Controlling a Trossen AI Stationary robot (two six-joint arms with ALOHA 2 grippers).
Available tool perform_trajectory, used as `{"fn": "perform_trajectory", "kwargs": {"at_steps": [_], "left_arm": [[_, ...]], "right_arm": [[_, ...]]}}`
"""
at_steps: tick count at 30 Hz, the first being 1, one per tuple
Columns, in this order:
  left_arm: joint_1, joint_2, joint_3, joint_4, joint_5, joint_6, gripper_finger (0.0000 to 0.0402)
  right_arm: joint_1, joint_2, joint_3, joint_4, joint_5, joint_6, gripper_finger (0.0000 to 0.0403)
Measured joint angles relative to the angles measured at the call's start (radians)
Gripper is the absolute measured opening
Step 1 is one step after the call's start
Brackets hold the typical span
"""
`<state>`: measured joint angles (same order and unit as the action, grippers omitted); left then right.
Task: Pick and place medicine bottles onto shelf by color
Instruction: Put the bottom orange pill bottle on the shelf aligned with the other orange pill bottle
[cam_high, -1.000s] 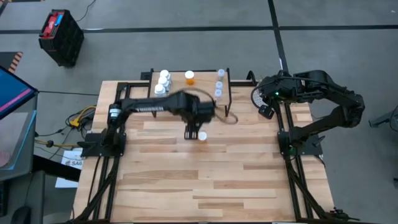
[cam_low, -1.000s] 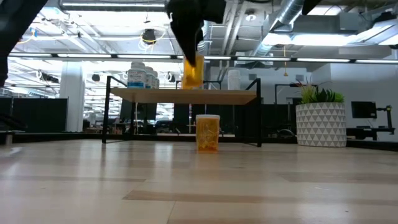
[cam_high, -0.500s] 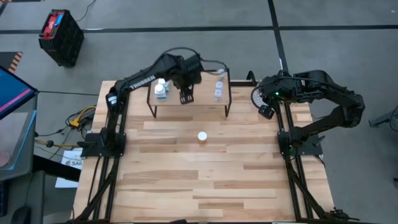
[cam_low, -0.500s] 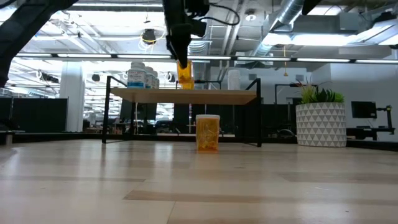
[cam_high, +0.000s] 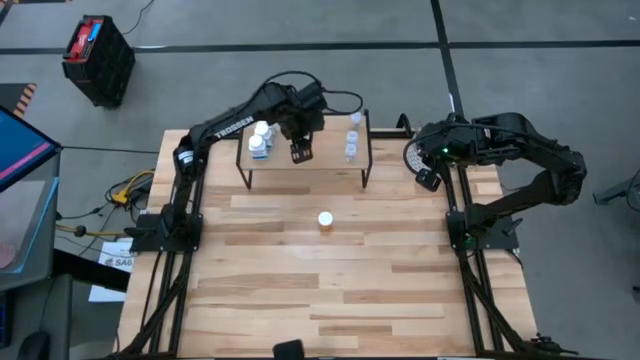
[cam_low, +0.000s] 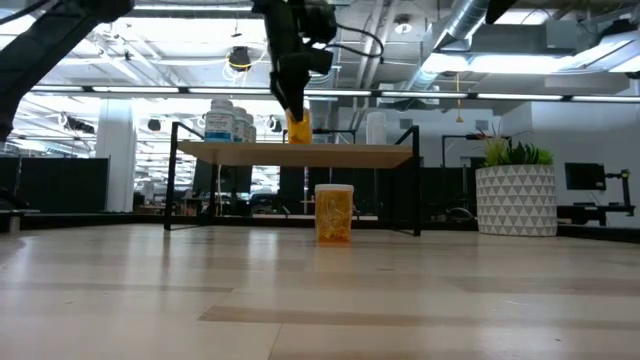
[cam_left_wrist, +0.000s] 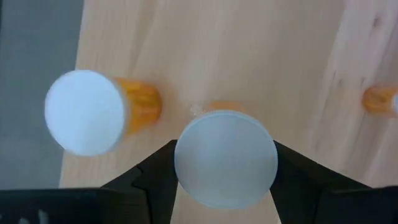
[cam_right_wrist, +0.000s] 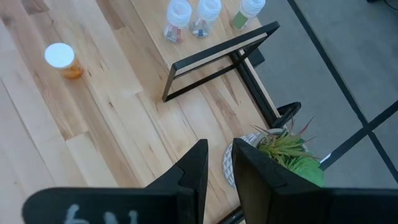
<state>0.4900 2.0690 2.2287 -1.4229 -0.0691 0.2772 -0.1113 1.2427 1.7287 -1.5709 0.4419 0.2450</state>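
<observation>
Left gripper has shifted over shelf, pinching orange bottle; probably 3 orange bottles showing, 1 on table.

The low wooden-topped shelf on thin black legs stands at the table's far edge. On it, white blue-labelled bottles sit left and small clear bottles sit right. Between them the left gripper holds an orange white-capped bottle beside another orange bottle. A third orange bottle stands on the table, nearer than the shelf. A white plant pot sits far right.
</observation>
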Motion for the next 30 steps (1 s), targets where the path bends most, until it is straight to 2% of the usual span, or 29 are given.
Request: {"fn": "perform_trajectory", "kwargs": {"at_steps": [10, 22, 30], "left_arm": [[-0.002, 0.012, 0.002, 0.029, -0.029, -0.007, 0.0196], [-0.002, 0.012, 0.002, 0.034, -0.051, -0.008, 0.0245], [-0.006, 0.011, 0.021, 0.035, -0.094, -0.008, 0.0256]], "right_arm": [[0.000, 0.000, 0.000, 0.000, 0.000, -0.003, 0.0095], [0.000, 0.000, 0.000, 0.000, 0.000, -0.002, 0.0095], [0.000, 0.000, 0.000, 0.000, 0.000, 0.001, 0.0095]]}}
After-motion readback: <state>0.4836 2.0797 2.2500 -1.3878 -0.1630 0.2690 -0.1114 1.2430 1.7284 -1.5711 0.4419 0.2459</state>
